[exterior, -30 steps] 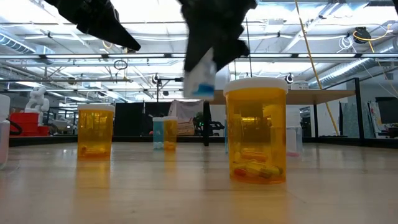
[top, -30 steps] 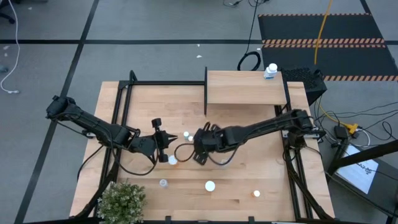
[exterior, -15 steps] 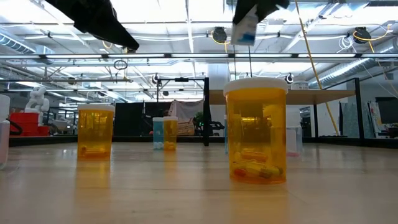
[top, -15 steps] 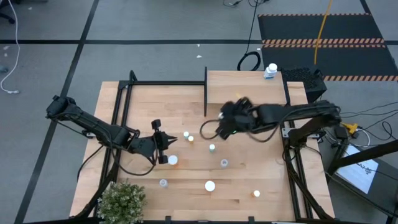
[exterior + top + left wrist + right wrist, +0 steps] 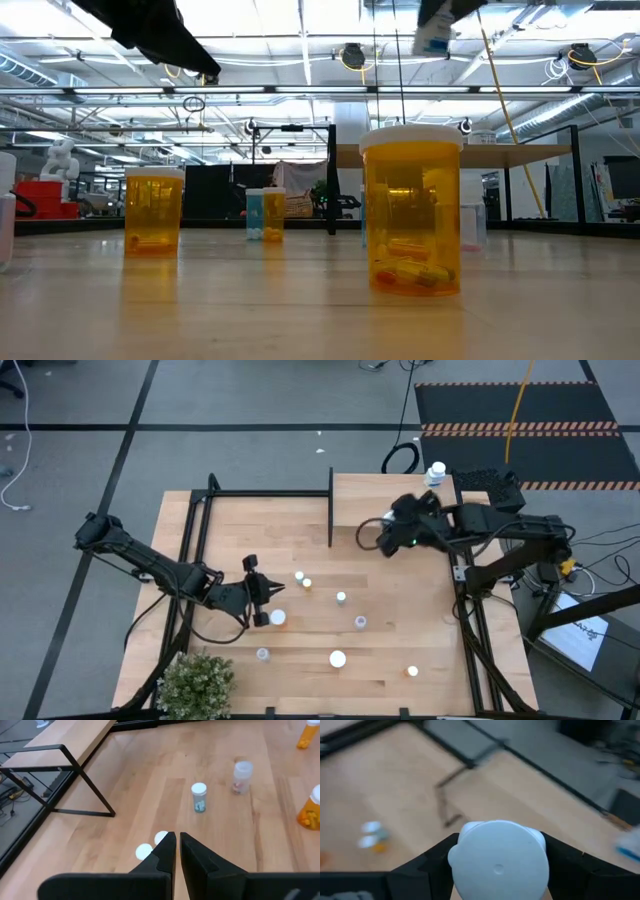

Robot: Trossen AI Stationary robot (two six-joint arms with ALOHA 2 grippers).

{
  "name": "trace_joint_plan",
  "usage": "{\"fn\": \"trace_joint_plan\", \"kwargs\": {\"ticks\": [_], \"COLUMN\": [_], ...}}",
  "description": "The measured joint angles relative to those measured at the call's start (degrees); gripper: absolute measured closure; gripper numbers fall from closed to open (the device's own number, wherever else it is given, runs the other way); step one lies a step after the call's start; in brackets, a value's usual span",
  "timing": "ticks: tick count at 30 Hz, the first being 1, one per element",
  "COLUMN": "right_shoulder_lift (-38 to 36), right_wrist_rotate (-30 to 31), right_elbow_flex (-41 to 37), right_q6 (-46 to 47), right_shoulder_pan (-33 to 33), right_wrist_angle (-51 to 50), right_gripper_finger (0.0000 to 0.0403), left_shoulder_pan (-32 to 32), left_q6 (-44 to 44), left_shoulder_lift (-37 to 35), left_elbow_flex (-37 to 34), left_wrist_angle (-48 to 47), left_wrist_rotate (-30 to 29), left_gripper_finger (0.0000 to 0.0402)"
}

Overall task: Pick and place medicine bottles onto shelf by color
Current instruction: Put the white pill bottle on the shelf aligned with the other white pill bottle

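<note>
Where wrist-seen: white-capped bottle gripper-clamped

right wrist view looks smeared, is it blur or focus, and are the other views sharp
Right wrist view: the background streaks with motion blur, while the white cap held in the right gripper is fairly crisp. Left wrist view: sharp. Low view: the near orange bottle is sharp, with bright ceiling lights behind.

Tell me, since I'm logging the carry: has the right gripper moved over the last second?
Yes. The right gripper, holding a white bottle, has swung from mid-table, right of the idle left gripper, up over the shelf, toward the bottle at its far corner.
</note>
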Motion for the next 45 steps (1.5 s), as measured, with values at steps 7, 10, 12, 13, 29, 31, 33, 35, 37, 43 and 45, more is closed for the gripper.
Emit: {"fn": "trace_joint_plan", "kwargs": {"ticks": [7, 10, 12, 13, 29, 31, 33, 35, 37, 43, 45], "right_shoulder_lift": [-2.8, -3.7, -4.4, -4.7, -5.1, -5.5, -5.9, -6.1, -6.6, -9.1, -10.3], "right_wrist_rotate": [1.4, 0.8, 0.0, -0.2, -12.1, -12.0, -12.3, -13.2, -13.9, -14.0, -14.8], "right_elbow_flex": [0.0, -0.1, -0.1, -0.1, -0.1, -1.4, -3.5, -5.9, -8.3, -15.4, -17.4], "right_q6": [3.3, 1.0, -0.5, -1.3, -7.3, -6.6, -6.0, -6.0, -6.6, -8.3, -8.4], "right_shoulder_pan": [-7.9, -11.5, -14.4, -15.9, -36.1, -36.8, -37.2, -37.5, -38.2, -40.9, -41.8], "right_wrist_angle": [-6.7, -6.4, -6.5, -6.4, -6.4, -6.6, -6.2, -5.4, -4.1, 1.3, 3.3], "right_gripper_finger": [0.0166, 0.0166, 0.0166, 0.0166, 0.0165, 0.0165, 0.0165, 0.0165, 0.0165, 0.0165, 0.0165], "left_shoulder_pan": [-0.5, -0.5, -0.5, -0.5, -1.6, -2.0, -2.2, -2.1, -2.1, -2.1, -2.1], "left_q6": [-1.5, -1.9, -2.0, -2.2, -2.4, -2.0, -1.8, -1.8, -1.8, -1.8, -1.8], "left_shoulder_lift": [0.0, 0.0, 0.0, 0.0, 0.0, 0.0, 0.0, 0.0, 0.0, 0.0, 0.0], "left_elbow_flex": [0.0, 0.0, 0.0, 0.0, 0.0, 0.0, 0.0, 0.0, 0.0, 0.0, 0.0], "left_wrist_angle": [0.2, 0.6, 1.3, 1.5, 1.3, 1.3, 1.3, 1.3, 1.3, 1.3, 1.3], "left_wrist_rotate": [0.0, 0.0, 0.0, 0.0, 2.1, 2.2, 2.2, 2.2, 2.2, 2.2, 2.2], "left_gripper_finger": [0.0376, 0.0376, 0.0376, 0.0376, 0.0376, 0.0376, 0.0376, 0.0376, 0.0376, 0.0376, 0.0376]}}
